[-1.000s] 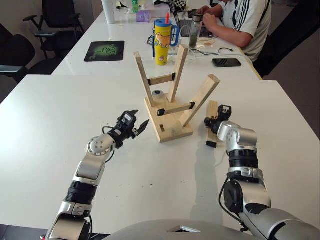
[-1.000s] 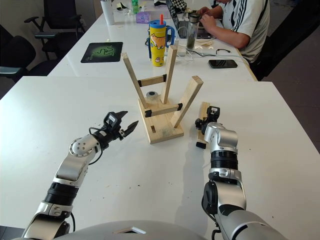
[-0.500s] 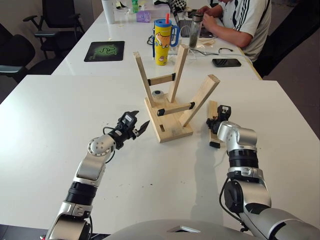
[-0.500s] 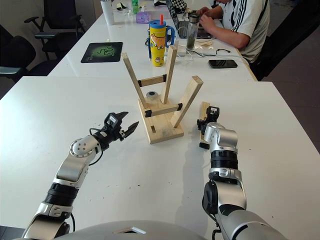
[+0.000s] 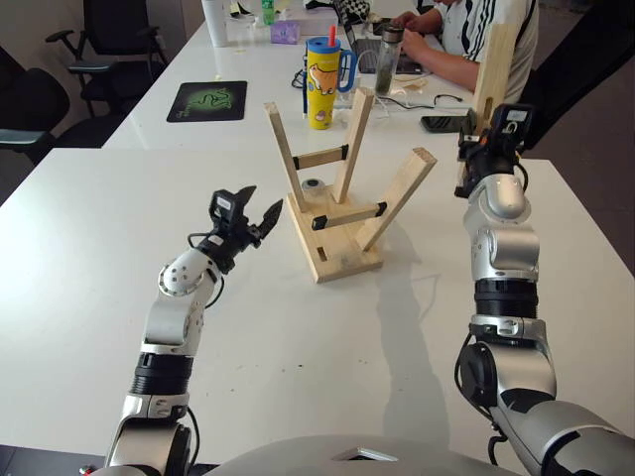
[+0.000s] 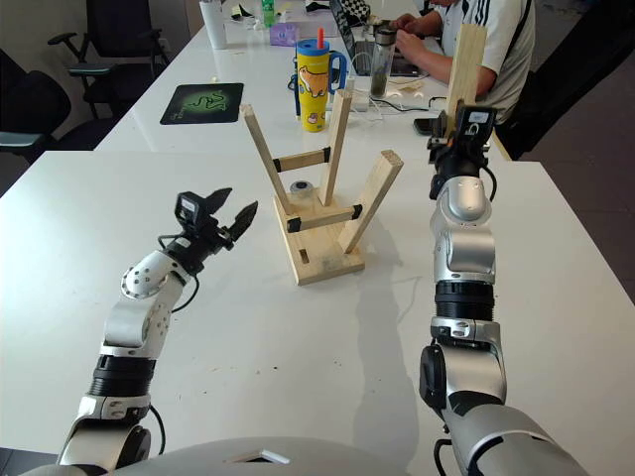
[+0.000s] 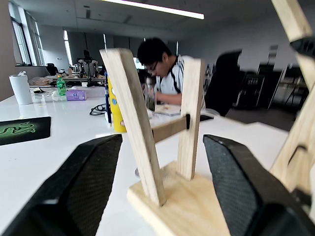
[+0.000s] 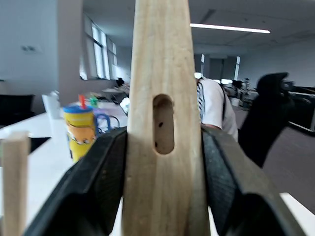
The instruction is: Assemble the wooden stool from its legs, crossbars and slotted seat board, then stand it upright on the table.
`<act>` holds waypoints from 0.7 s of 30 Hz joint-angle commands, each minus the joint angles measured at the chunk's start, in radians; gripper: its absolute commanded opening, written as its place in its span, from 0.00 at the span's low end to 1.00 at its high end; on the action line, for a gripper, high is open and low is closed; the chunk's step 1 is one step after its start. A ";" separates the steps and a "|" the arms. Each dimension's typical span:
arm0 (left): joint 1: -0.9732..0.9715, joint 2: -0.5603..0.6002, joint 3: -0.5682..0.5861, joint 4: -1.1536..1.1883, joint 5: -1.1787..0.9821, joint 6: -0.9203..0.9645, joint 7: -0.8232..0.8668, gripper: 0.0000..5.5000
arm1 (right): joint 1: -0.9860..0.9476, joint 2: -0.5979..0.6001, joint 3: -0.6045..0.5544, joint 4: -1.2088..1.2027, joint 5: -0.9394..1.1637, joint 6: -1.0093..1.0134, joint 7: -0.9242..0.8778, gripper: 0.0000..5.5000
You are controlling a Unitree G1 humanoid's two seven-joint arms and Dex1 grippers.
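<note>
Clamping an upright wooden leg (image 8: 162, 73), the right end effector (image 5: 484, 136) hovers high.

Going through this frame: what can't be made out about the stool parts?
- The held leg: its lower end is hidden behind the right gripper in the head views. Both ends are cut off by the picture edges in the right wrist view.
- A round grey object beyond the seat board: partly hidden by the stool legs and too small to identify.
- Leg joints in the board: too small in the head views to tell whether they are fully seated.
</note>
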 commanded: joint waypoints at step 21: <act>-0.198 -0.041 0.155 -0.305 -0.913 0.392 0.304 0.56 | 0.100 -0.122 0.455 -0.477 0.035 -0.009 0.619 0.37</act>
